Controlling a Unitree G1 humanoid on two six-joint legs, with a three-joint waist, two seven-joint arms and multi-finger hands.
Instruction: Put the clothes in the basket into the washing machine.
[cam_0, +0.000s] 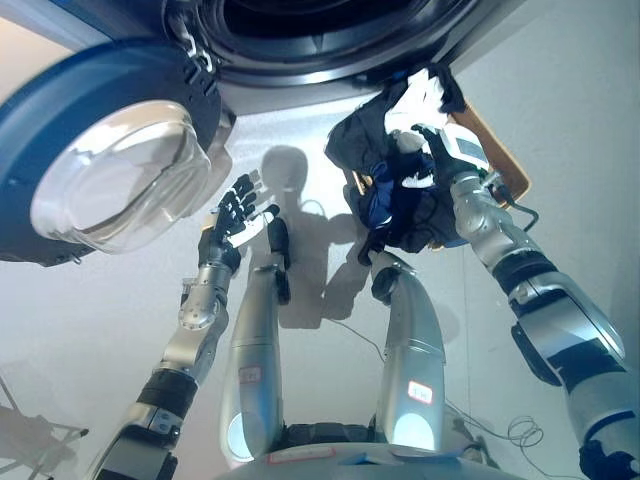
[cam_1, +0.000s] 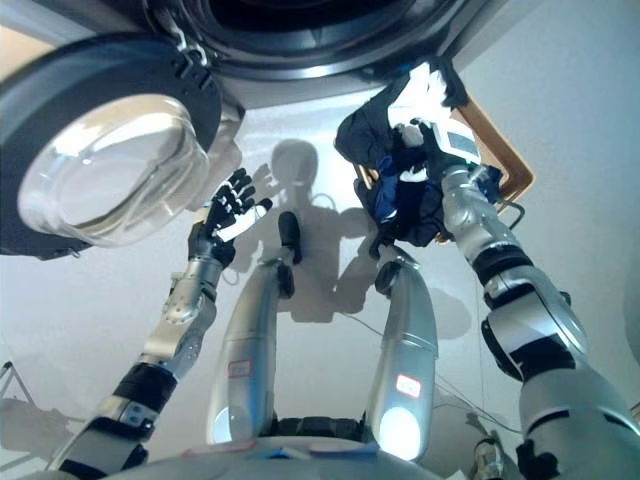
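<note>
At far left I see the washing machine door (cam_0: 105, 165) swung wide, its domed glass window facing the camera. Just right of its hinge the drum opening (cam_0: 330, 25) of the washing machine (cam_1: 300, 60) runs along the top edge, dark inside with a bright metal ring round it.

Beside the door, my left hand (cam_0: 238, 215) is raised with fingers spread and straight, palm toward the machine, holding nothing and touching nothing.

Further right, my right hand (cam_0: 425, 140) is lifted close under the drum rim, fingers spread against a bundle of clothes (cam_0: 385, 170): dark navy and black cloth with a white piece (cam_1: 425, 85) at the top. The bundle lies in the basket, its upper part almost at the lip of the opening, not yet inside.

Behind the bundle, to its right, I make out the brown rim of the basket (cam_0: 505, 160) on the floor.
</note>
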